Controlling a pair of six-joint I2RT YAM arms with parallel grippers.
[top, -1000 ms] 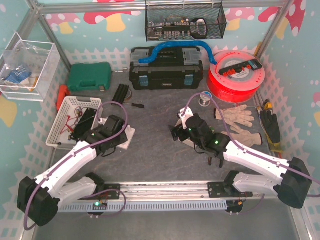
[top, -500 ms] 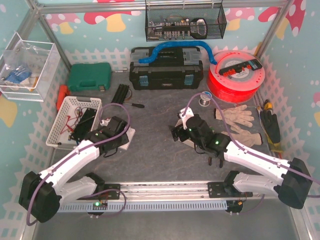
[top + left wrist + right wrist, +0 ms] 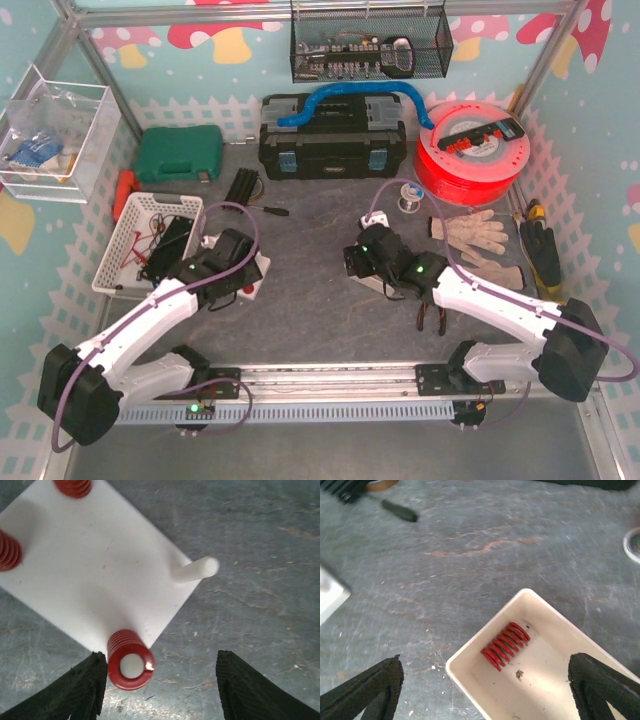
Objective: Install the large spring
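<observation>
My right gripper (image 3: 358, 262) hangs wide open and empty over the small cream plastic tray (image 3: 451, 666) on the grey counter (image 3: 470, 555); the large red coil spring (image 3: 506, 646) lies flat inside, slanted across the gap between the fingers; this arm is nearer; my left gripper (image 3: 160, 680), also wide and empty, hangs over the flat white peg board (image 3: 100, 565); one white peg (image 3: 197, 570) is bare.
</observation>
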